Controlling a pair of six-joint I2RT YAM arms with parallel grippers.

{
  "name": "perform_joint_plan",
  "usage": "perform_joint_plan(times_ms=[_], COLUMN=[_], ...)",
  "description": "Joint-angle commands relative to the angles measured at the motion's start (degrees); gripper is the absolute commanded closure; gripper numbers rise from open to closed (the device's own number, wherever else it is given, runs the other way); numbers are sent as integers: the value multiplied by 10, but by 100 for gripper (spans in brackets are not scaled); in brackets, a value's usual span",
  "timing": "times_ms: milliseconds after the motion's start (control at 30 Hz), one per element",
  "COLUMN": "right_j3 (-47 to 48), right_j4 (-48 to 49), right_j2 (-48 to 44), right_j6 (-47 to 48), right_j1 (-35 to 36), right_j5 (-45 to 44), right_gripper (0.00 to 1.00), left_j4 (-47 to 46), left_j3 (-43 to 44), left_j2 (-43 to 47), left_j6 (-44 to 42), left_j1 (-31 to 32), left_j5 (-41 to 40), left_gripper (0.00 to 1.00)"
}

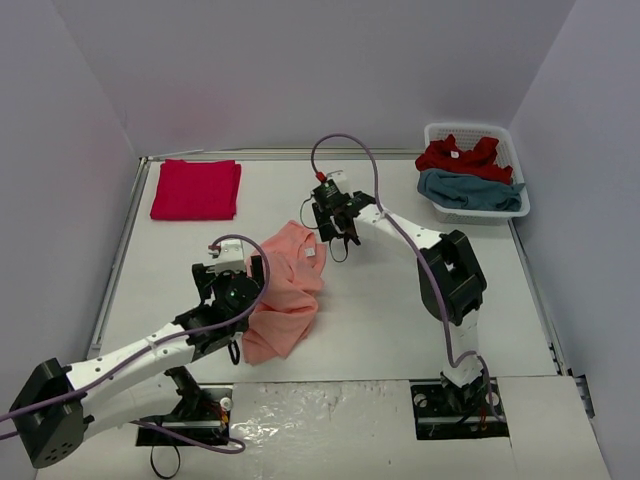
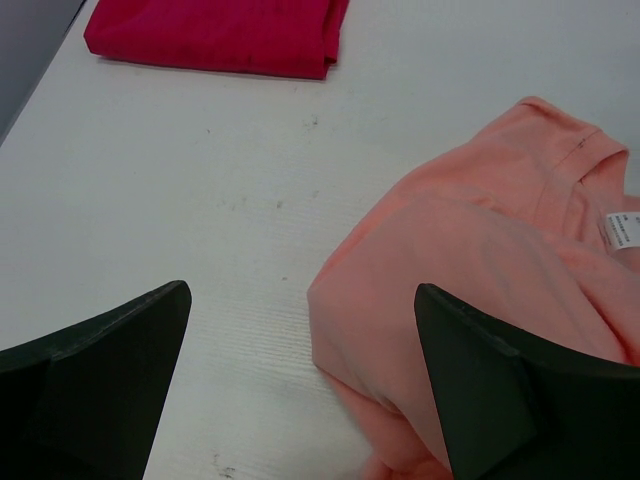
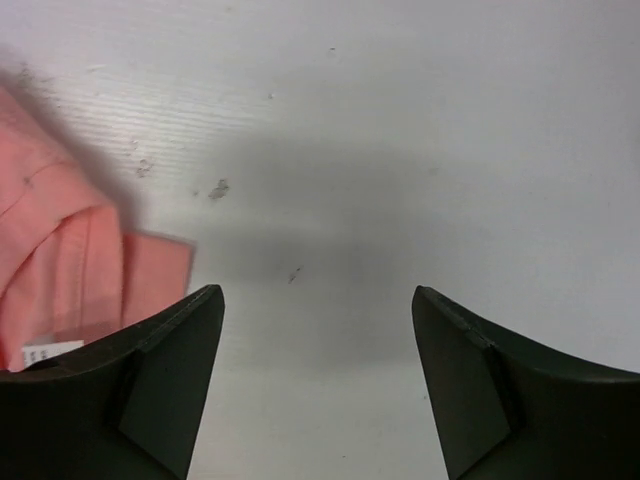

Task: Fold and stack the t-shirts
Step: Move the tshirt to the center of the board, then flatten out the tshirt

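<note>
Top external: the salmon t-shirt lies crumpled mid-table. Its long axis runs from the collar end at the far right down to a bunched end nearer the arm bases. A small white label shows at the collar. The left jaws, at the tip of the left arm, stand over the shirt's left edge. The right jaws, on the right arm, hang just beyond the collar end. A crimson t-shirt lies folded flat at the far left of the table. A red t-shirt and a teal t-shirt are heaped in the white basket at the far right.

Left wrist: the left jaws are wide apart with nothing between them, above bare table and the salmon t-shirt's edge. One of the fingers overlaps the salmon t-shirt; whether it touches the cloth cannot be told. The collar points to the upper right, and the label carries print too small to read. The folded crimson t-shirt lies beyond.

Right wrist: the right jaws are well apart above bare table and hold nothing. The salmon t-shirt lies to the left. Its label peeks out beside a finger, unreadable.
</note>
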State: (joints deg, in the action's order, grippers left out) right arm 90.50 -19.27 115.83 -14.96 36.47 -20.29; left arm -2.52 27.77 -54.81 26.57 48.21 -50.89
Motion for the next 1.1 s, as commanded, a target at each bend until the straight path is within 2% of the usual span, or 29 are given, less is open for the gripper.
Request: perform_joint_plan(times_ms=[0, 133, 433, 933, 1000, 1033, 1067], right_j3=[-7, 13, 96, 185, 201, 204, 206], right_j4=[-24, -23, -23, -24, -24, -24, -24], right_j2=[-29, 17, 119, 195, 214, 218, 222], right_j6=[-6, -2, 14, 27, 27, 26, 24], right_j1=[9, 17, 41, 53, 52, 52, 52], right_j5=[3, -11, 40, 78, 88, 91, 95], right_gripper=[28, 31, 35, 35, 40, 46, 62], left_j4=[23, 24, 24, 10, 8, 9, 8], left_j3=[26, 33, 33, 28, 28, 29, 29], left_j2=[33, 37, 15, -11, -15, -19, -20], left_j6=[24, 17, 23, 14, 12, 12, 10], left_j1=[-6, -6, -6, -7, -7, -7, -7], left_j5=[-11, -17, -28, -21, -18, -19, -21], left_gripper=[6, 6, 6, 6, 6, 6, 6])
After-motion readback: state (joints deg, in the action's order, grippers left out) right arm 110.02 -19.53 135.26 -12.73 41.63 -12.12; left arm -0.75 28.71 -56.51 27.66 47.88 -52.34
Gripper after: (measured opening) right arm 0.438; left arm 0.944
